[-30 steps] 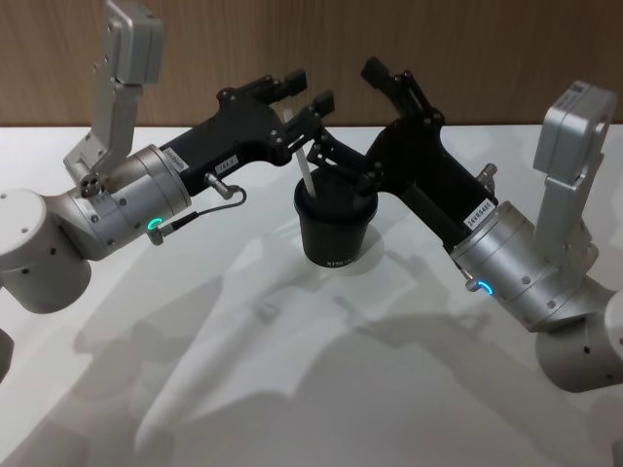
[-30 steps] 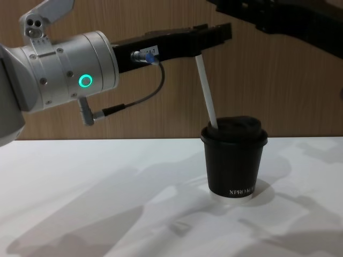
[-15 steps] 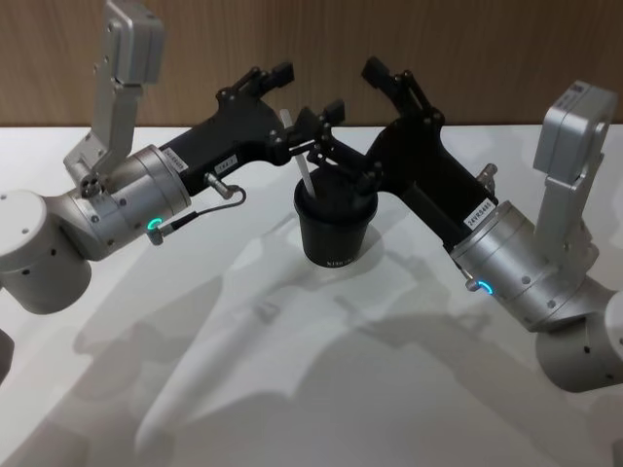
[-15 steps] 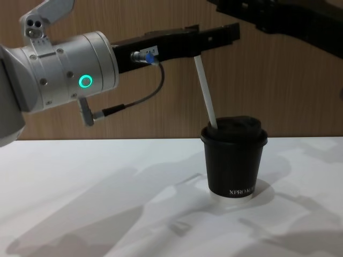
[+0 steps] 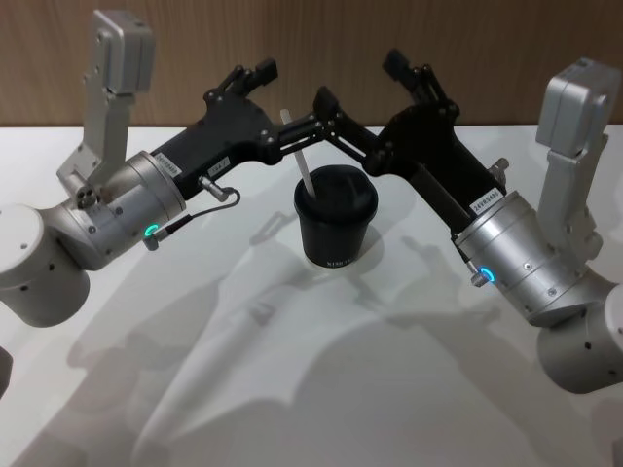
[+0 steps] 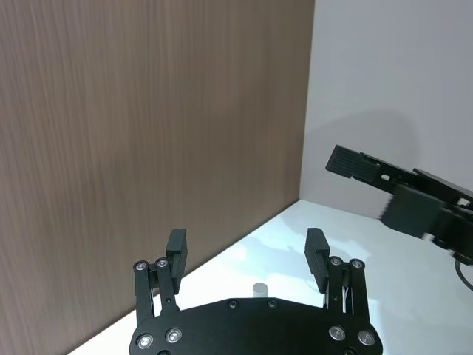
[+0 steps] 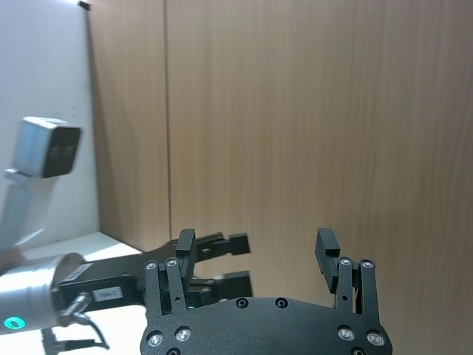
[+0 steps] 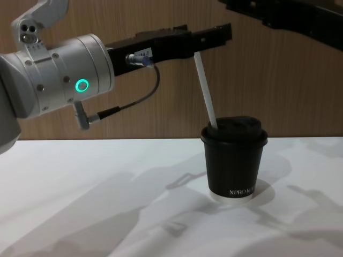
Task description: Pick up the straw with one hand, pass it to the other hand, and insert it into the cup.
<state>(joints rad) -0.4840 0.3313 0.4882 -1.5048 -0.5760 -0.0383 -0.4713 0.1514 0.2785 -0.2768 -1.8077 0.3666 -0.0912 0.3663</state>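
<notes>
Leaning in the cup (image 5: 336,226), my straw (image 5: 300,165) stands free. Both the left gripper (image 5: 290,89) and the right gripper (image 5: 362,92) have jaws spread apart above it.

White work surface against a wood-grain wall

The table (image 5: 321,389) is plain matte white and carries soft, overlapping grey shadows cast from overhead lighting. Behind it stands a wood-panel wall (image 5: 321,39) with vertical brown grain. In the left wrist view, the wood panel meets a plain pale wall (image 6: 392,89) at a corner.
</notes>
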